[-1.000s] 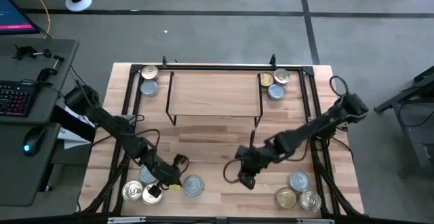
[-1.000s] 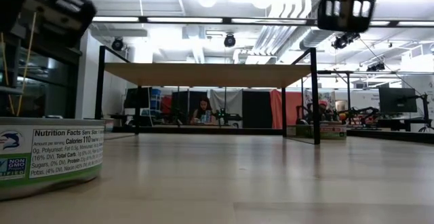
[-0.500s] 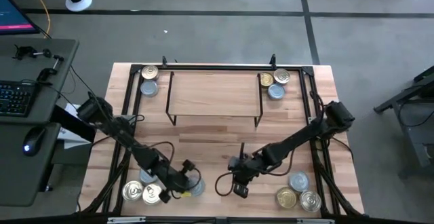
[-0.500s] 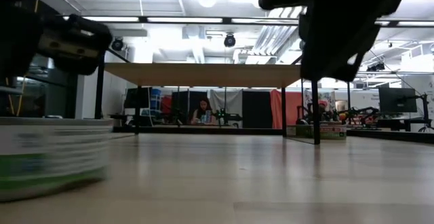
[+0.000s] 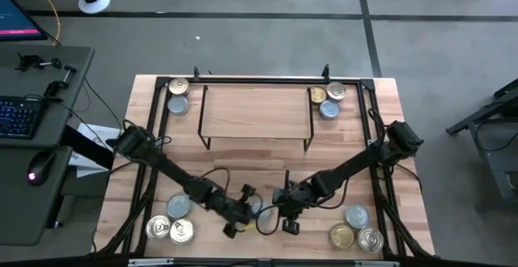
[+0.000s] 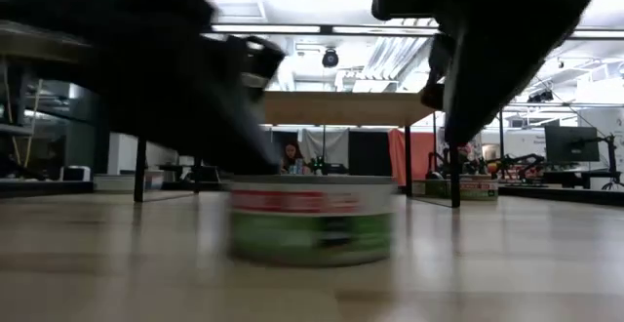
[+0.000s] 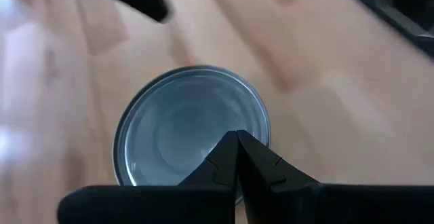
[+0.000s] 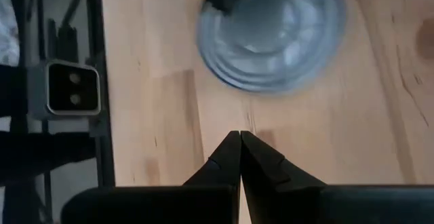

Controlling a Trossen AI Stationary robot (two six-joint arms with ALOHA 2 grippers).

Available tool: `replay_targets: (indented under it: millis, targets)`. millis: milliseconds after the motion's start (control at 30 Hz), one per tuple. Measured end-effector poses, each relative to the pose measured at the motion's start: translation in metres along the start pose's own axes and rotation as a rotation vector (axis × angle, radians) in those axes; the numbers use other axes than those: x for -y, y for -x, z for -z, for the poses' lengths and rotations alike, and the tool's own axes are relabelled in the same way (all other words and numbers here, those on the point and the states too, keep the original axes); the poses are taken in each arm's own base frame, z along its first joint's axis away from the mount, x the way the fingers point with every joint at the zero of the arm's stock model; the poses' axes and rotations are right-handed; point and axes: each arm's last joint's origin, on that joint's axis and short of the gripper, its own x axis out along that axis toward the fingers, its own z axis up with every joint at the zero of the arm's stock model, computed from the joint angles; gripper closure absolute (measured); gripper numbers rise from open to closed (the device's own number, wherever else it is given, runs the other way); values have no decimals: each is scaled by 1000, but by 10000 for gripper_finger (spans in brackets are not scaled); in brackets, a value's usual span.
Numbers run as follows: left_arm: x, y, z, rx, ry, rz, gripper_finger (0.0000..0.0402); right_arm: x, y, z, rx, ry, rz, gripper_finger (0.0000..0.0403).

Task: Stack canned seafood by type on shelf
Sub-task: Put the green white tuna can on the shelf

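Note:
A pale-blue-topped tin (image 5: 257, 209) stands on the table near its near edge, between the two grippers; the low view shows its red and green label (image 6: 312, 226). My left gripper (image 5: 245, 213) is shut, with its tips over this tin's top (image 7: 193, 125). My right gripper (image 5: 285, 221) is shut just to the tin's right, over bare wood (image 8: 240, 134), and touches nothing; its wrist view has the tin (image 8: 271, 34) ahead of it. The shelf (image 5: 256, 113) stands toward the far edge with nothing on its board. My left gripper has its shut fingertips (image 7: 237, 139) on the tin's pale-blue top, a little inside the rim (image 7: 261, 125). The fingers come slanting down from the table's left. The tin stands flat on the table under them.
Three tins lie at the near left corner (image 5: 170, 222) and three at the near right (image 5: 356, 230). Two more sit at the far left (image 5: 178, 95) and three at the far right (image 5: 328, 99), on either side of the shelf. A black frame (image 5: 154, 113) runs along the table's edges.
My left gripper has swept from near the near-left tins toward the table's right. The pale-blue tin has slid along the table with it, toward the middle of the near edge. My right gripper has come down lower over nearly the same place.

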Motion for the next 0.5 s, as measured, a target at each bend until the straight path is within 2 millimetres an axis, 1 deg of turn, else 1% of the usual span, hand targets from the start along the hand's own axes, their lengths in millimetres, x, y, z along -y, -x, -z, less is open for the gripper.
replay_targets:
  millis: [100, 200, 333, 467, 500]
  targets:
    - [-15, -13, -9, -5, -4, -32, 402, 3, 4, 5, -50, 0, 36, 402]
    - [-26, -14, -17, -36, 7, -44, 402, 8, 13, 10, -102, 15, 101, 402]
    - [-36, -2, -25, -62, 55, -53, 402, 14, 19, 16, -148, 37, 196, 402]
    - [-44, 16, -32, -61, 112, -85, 401, 16, 17, 14, -95, 88, 264, 402]
    - [-45, 19, -30, -82, 132, -100, 401, 17, 16, 13, -71, 96, 286, 402]
